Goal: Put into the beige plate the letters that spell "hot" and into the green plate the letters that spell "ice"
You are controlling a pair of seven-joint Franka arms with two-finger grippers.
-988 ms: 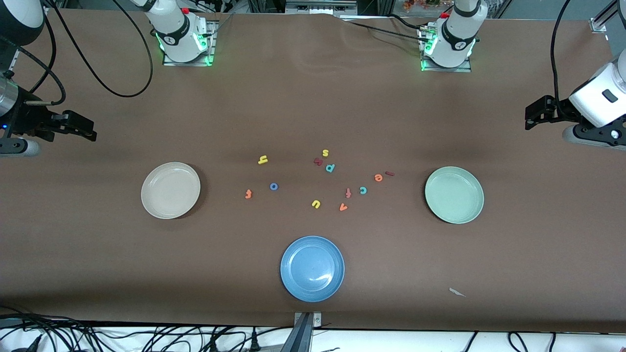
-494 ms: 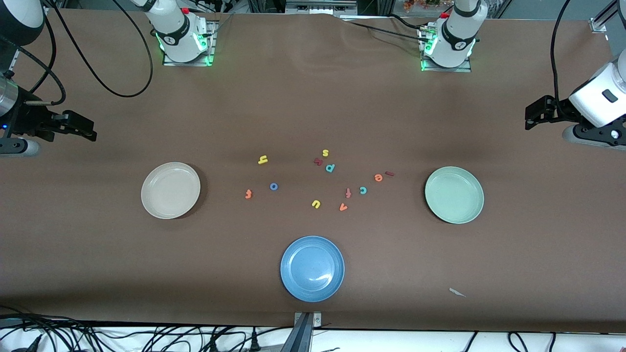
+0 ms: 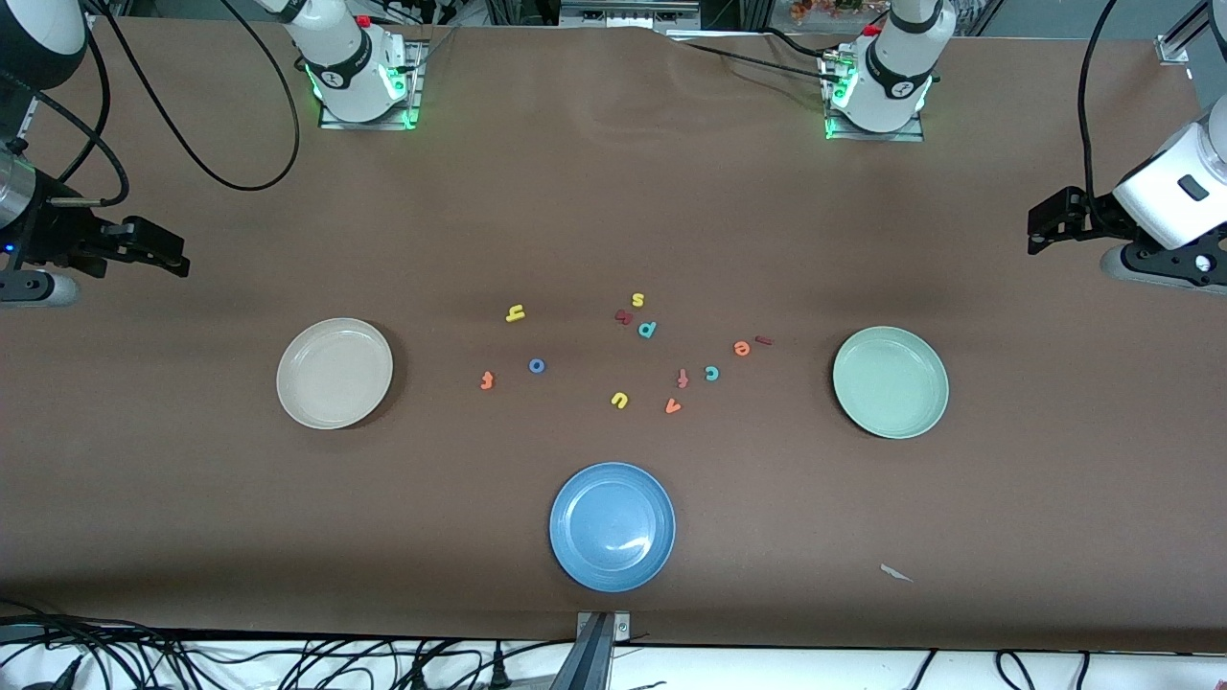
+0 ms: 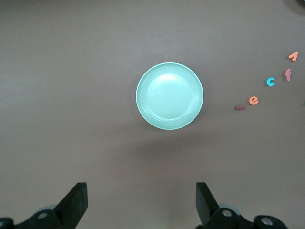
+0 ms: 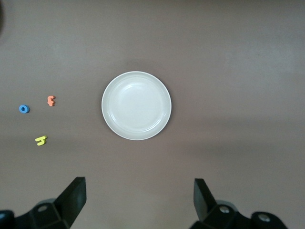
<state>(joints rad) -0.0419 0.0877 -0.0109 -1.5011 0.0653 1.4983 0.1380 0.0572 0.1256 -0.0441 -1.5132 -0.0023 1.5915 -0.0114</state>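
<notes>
The beige plate (image 3: 335,373), the green plate (image 3: 891,382) and the blue plate (image 3: 613,526) hold nothing; the h (image 3: 516,312), o (image 3: 537,365), t (image 3: 487,380), i (image 3: 764,339), c (image 3: 712,373) and e (image 3: 742,348) lie on the table (image 3: 613,211) between the beige and green plates. Only the front view shows the blue plate. The left gripper (image 4: 141,205) hangs near the green plate and the right gripper (image 5: 139,202) near the beige plate, both spread wide, holding nothing.

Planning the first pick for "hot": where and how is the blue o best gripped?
The blue o lies flat on the table, clear of the orange t. Probably best to descend from straight above and pinch across its outer rim; being a ring, any finger direction suits.
</notes>
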